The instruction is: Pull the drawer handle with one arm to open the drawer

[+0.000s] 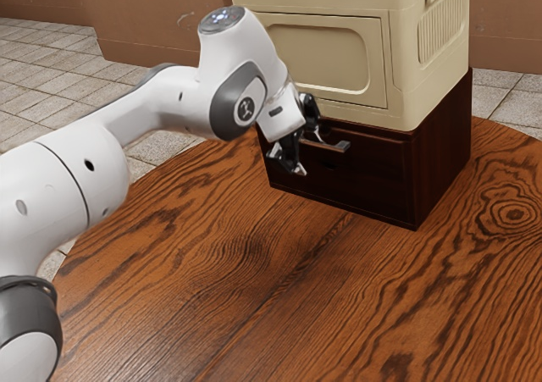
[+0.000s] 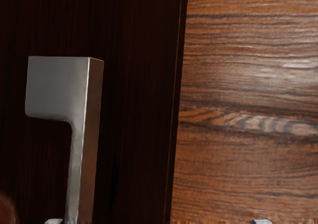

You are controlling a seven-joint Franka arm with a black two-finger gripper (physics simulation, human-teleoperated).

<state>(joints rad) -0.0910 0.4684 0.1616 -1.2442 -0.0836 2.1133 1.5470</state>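
Starting at the exterior view's left with the white arm (image 1: 161, 102), over the wooden table (image 1: 212, 272). Next, at the gripper (image 1: 308, 153): released, spread wide, upper fingertip just beside the drawer handle (image 1: 337, 146), lower fingertip well apart from it. In the wrist view, same reading, with the handle in the gap, off toward one fingertip; cannot tell whether touching. On to the handle's place: on the front of the dark drawer (image 1: 360, 172), looking shut. Farther right, finishing at the dark cabinet (image 1: 440, 149) under the cream box (image 1: 423, 69).
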